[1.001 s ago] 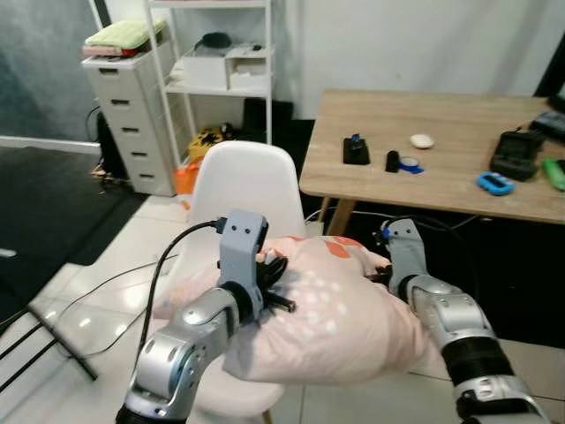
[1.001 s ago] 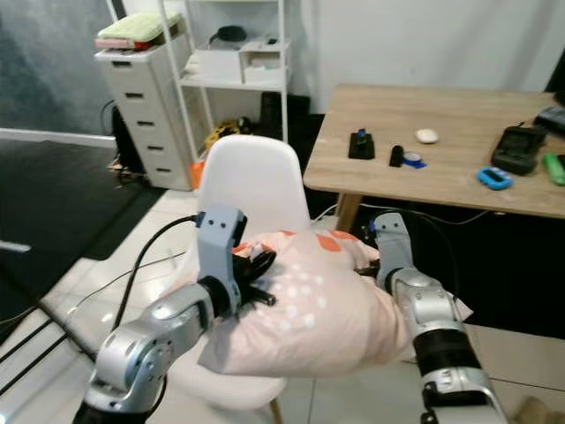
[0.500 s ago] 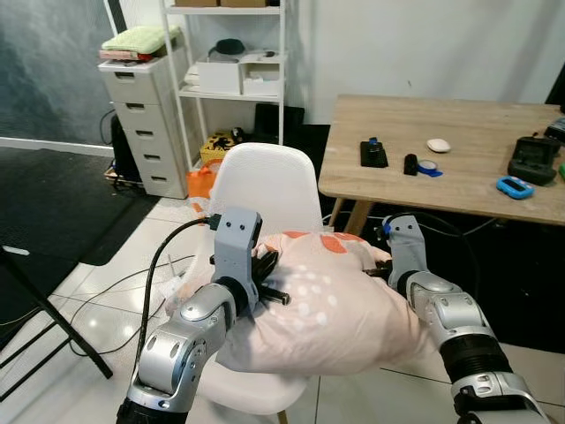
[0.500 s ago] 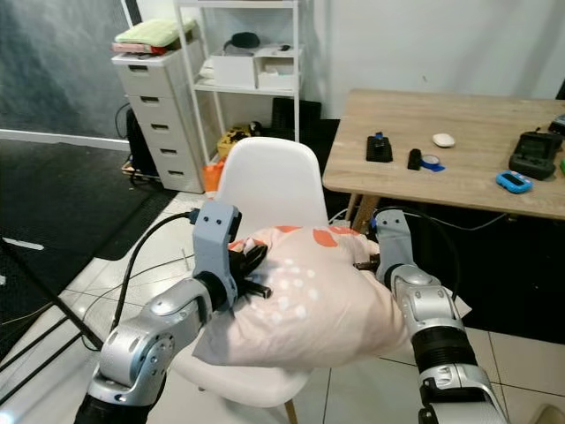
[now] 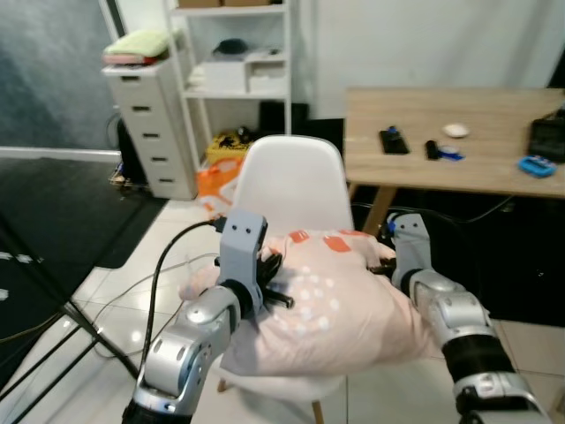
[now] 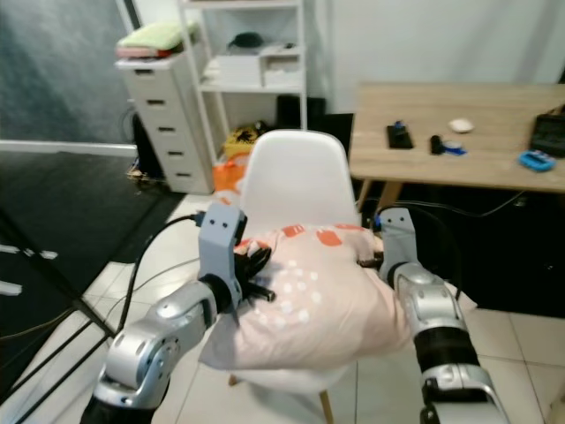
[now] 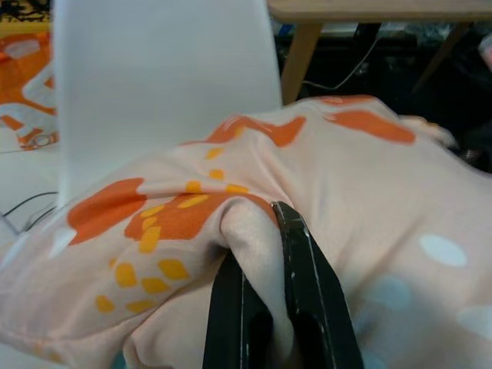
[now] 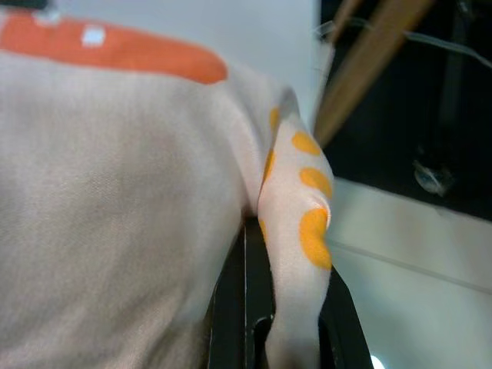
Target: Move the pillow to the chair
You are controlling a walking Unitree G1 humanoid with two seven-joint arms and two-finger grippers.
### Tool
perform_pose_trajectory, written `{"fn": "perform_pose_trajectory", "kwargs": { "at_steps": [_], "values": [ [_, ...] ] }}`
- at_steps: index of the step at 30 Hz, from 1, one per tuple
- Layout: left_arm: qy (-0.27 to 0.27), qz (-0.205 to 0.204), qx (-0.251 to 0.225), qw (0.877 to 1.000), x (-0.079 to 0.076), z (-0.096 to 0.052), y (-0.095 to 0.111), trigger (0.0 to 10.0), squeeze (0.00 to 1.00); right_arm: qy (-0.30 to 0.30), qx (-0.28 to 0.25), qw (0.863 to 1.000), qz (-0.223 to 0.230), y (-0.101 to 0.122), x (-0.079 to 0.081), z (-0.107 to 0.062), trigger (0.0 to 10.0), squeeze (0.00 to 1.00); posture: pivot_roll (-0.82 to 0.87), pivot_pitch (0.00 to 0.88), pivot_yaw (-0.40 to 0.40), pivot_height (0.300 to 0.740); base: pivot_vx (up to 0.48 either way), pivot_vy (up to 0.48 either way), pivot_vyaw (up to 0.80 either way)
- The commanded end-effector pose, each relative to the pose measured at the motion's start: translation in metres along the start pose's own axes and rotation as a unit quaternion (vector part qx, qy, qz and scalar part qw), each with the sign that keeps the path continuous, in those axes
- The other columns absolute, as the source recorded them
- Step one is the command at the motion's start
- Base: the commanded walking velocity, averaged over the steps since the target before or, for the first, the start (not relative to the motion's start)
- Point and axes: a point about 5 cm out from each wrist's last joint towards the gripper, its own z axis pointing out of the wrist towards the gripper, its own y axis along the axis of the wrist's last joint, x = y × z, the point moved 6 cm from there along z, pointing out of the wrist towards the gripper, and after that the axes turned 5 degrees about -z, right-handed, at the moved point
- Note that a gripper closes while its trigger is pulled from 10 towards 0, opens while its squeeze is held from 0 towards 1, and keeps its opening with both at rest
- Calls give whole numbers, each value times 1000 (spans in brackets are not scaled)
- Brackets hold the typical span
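Observation:
A pale pink pillow [image 5: 340, 300] with orange patches and white dots hangs between my two arms, just over the seat of a white shell chair [image 5: 294, 181]. My left gripper [image 5: 272, 281] is shut on a fold at the pillow's left edge, and the fabric [image 7: 254, 231] is pinched between the black fingers [image 7: 304, 284]. My right gripper [image 5: 386, 263] is shut on the pillow's right corner [image 8: 296, 231]. The chair's back rises behind the pillow; its seat is mostly hidden under it.
A wooden table [image 5: 441, 168] with small gadgets stands at the right, close to the chair. A white shelf unit [image 5: 234, 79] and a drawer tower [image 5: 150, 124] stand at the back left. Cables [image 5: 132, 291] and black stand legs [image 5: 53, 353] cross the tiled floor on the left.
The camera has shifted, so the chair now sits more central and nearer. Both grippers still hold the pillow, which hangs about as high as a second ago.

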Motion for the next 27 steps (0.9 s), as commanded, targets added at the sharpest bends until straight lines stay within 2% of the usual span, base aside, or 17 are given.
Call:
{"fn": "perform_pose_trajectory", "kwargs": {
  "at_steps": [1, 7, 16, 27],
  "values": [
    [-15, 5, -34, 999, -7, -2, 15, 10000, 0, 33, -40, 999, 1, 18, 20, 0, 10000, 0, -224, 30, 51, 740, 0, 0, 0],
    [-14, -2, -43, 999, -5, -4, 17, 10000, 0, 48, -50, 998, -1, 20, 27, -2, 10000, 0, -223, 31, 51, 740, 0, 0, 0],
    [-11, -1, -41, 999, -4, -5, 16, 10000, 0, 50, -51, 997, -3, 21, 28, -2, 10000, 0, -225, 29, 46, 740, 0, -396, 0],
    [0, -5, -57, 998, 1, -5, 21, 10000, 0, 50, -50, 997, -5, 20, 28, -2, 10000, 0, -228, 26, 47, 740, 0, 0, 0]
  ]
}}
